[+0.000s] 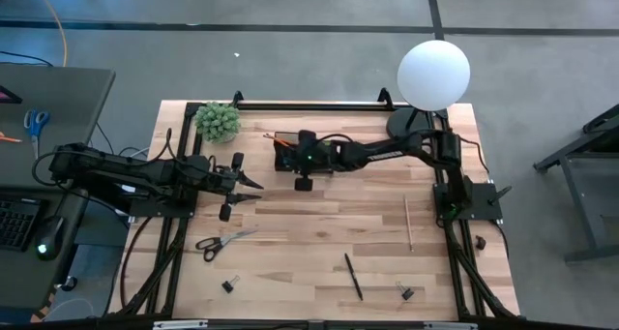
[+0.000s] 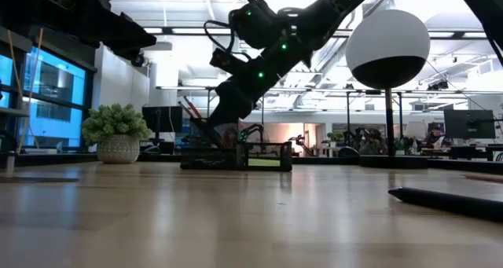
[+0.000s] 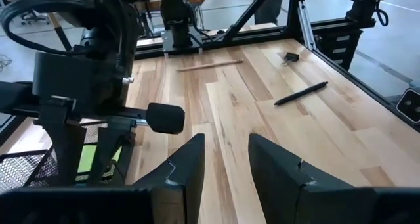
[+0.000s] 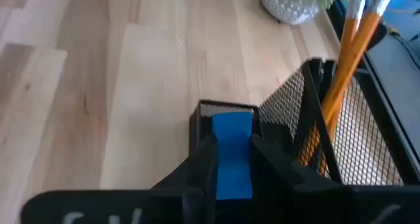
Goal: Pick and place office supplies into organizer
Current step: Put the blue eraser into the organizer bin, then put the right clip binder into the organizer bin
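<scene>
The black mesh organizer [image 1: 286, 154] stands near the table's far edge, with orange pencils [image 4: 346, 60] upright in its taller part. My right gripper [image 4: 231, 159] reaches over it from the right and is part open around a small blue block [image 4: 231, 129]. In the low view this gripper [image 2: 233, 103] hangs above the organizer [image 2: 236, 155]. My left gripper [image 1: 253, 186] hovers open over bare table left of centre. Loose on the table lie black-handled scissors [image 1: 222, 241], a dark pen [image 1: 353, 276], a wooden pencil [image 1: 408, 222] and two binder clips [image 1: 230, 285] [image 1: 406, 292]. My right gripper has the blue block between its two fingers [image 4: 205, 163], one on each long side. The block's free end [image 4: 231, 119] sticks out past the fingertips. It is at the organizer's low front compartment [image 4: 223, 108]; whether it touches the mesh I cannot tell.
A small green plant [image 1: 219, 121] stands at the far left corner, and a white globe lamp [image 1: 433, 74] at the far right. The table's middle is bare wood. In the left wrist view the pen [image 3: 300, 94] and pencil [image 3: 210, 65] lie ahead of the left gripper.
</scene>
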